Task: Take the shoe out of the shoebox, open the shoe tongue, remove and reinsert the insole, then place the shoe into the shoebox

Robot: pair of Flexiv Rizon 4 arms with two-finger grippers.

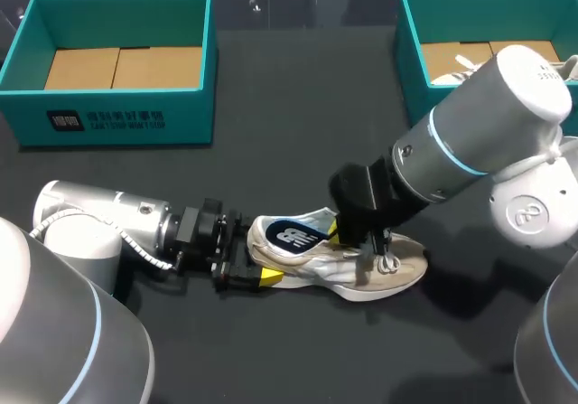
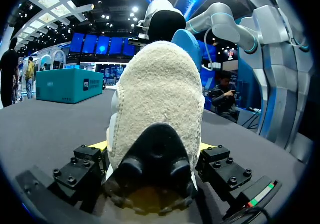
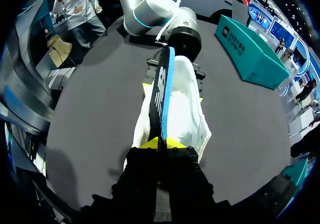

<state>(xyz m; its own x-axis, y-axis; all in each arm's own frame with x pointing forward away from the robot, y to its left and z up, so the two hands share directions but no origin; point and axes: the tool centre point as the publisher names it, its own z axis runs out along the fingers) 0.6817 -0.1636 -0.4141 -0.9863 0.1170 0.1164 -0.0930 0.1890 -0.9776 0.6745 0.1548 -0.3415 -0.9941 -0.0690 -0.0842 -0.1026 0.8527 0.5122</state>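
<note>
Head view, lower middle: the sneaker (image 1: 366, 276) lies out on the table (image 1: 298, 97), its heel clamped by the left gripper (image 1: 258, 259). The right gripper (image 1: 338, 233) pinches the blue insole (image 1: 293, 235), partly out of the sneaker. Tongue looks opened; reinserting and boxing in the teal shoebox (image 1: 117, 115) likely remain.

Cream shoe (image 1: 366, 273), navy insole (image 1: 291, 236), teal shoebox (image 1: 195, 106), black table (image 1: 298, 97).

Table (image 1: 298, 106): one dark grey matte top, uniform, running under both sets of jaws and well out ahead of and beside them. Soft-edged shadow (image 1: 465, 295) lies on it just beside the right jaws. In the left wrist view, ahead of the left jaws, it reads mid-grey, flat, evenly lit from overhead.
</note>
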